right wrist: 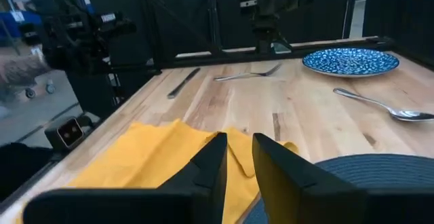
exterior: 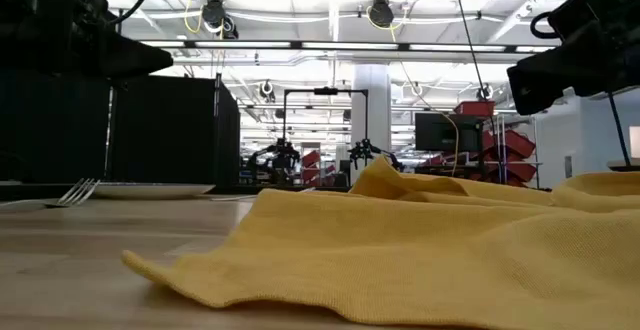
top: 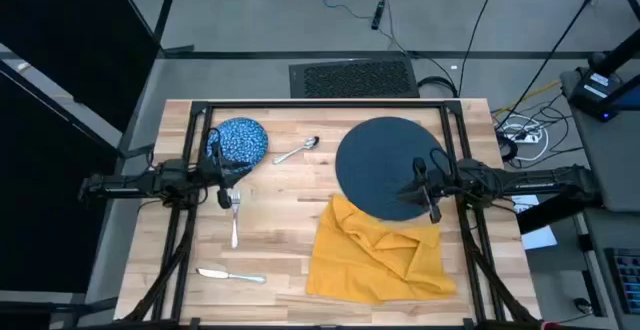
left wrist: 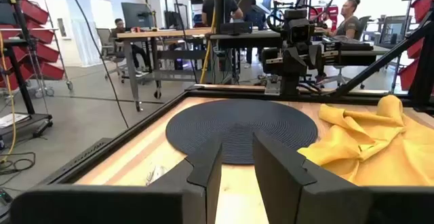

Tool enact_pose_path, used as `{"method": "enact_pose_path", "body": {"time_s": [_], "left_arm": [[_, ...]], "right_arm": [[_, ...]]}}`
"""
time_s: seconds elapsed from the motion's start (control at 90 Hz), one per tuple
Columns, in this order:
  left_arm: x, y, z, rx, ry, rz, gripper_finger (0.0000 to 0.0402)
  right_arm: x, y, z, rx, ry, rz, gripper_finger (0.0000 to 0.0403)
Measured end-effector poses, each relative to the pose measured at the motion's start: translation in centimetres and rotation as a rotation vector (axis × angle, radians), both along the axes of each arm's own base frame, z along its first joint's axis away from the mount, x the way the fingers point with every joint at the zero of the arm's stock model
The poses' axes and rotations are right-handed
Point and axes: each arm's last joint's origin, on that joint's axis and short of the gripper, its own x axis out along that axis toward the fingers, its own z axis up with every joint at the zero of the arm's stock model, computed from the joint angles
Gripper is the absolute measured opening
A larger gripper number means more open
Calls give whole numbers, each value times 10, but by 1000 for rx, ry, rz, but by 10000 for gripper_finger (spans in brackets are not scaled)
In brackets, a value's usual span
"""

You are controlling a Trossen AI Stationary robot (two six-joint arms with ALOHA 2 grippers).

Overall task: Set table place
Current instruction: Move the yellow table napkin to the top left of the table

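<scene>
A dark slate-blue round placemat (top: 385, 160) lies flat at the table's far right. Against its near rim lies a crumpled mustard-yellow napkin (top: 375, 252). At the far left, a blue-and-white speckled plate (top: 241, 140) sits on the planks. A spoon (top: 297, 152) lies between plate and placemat. Nearer on the left lie a fork (top: 234, 218) and a knife (top: 232, 276). My left gripper (top: 230, 177) hovers beside the plate's near edge. It is open by a narrow gap (left wrist: 237, 173) and holds nothing. My right gripper (top: 420, 184) hovers over the placemat's right part, narrowly open (right wrist: 239, 163) and empty.
A thin black frame (top: 320, 103) runs along the wooden table's (top: 290, 220) edges. Bare planks lie between the fork and the napkin. Beyond the table there are desks, red bins and seated people (left wrist: 349, 17) in the room.
</scene>
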Motion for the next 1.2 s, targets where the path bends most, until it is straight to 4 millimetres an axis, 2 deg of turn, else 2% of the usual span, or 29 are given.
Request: {"method": "enact_pose_path", "body": {"time_s": [0.111, 0.233, 0.4, 0.544, 0.722, 0.833, 0.978, 1.111, 1.2], "left_arm": [[0, 0, 2, 11, -24, 1, 70], [-3, 0, 20, 44, -196, 21, 70], [-21, 1, 61, 84, -586, 69, 70], [-36, 1, 97, 204, -671, 136, 70], [-32, 5, 148, 201, -485, 266, 70], [-18, 9, 183, 176, -358, 396, 70], [5, 12, 221, 245, -113, 502, 70], [21, 16, 240, 259, 120, 553, 70], [29, 18, 242, 236, 247, 551, 70]], "right_arm": [[0, 0, 11, -34, -124, 0, 63], [-3, 0, 33, -105, -365, -16, 63], [-11, -5, 56, -203, -610, -239, 63], [-12, -10, 72, -221, -597, -405, 63], [-6, -15, 117, -202, -503, -582, 63], [1, -19, 151, -256, -484, -627, 63], [16, -23, 188, -335, -389, -643, 63], [30, -30, 212, -369, -237, -654, 63], [40, -36, 220, -392, -106, -631, 63]]}}
